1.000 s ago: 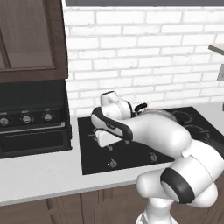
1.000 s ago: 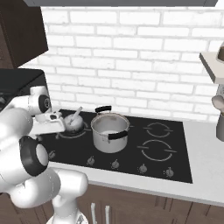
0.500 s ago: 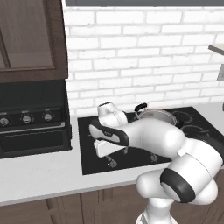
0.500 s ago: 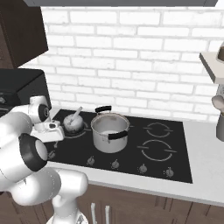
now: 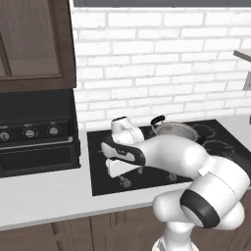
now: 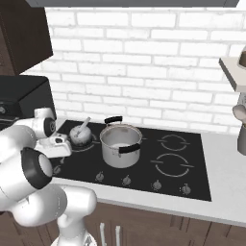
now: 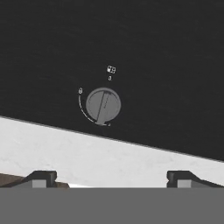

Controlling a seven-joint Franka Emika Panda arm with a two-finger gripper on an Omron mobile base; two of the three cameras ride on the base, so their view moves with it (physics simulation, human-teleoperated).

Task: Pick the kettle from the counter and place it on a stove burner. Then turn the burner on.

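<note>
kettle (image 6: pixel 79 135) on rear-left stove burner (image 6: pixel 89 145), beside steel pot (image 6: pixel 120 144). gripper (image 7: pixel 109 177) wide, empty, above knob (image 7: pixel 103 105) near front cooktop edge. knob small, rigid, likely slick; pinch across ridge, twist.

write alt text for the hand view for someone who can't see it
A round grey stove knob sits on the black glass cooktop, just above the pale counter edge. The open claw hovers over it, its two dark fingertips spread wide at the bottom.
</note>
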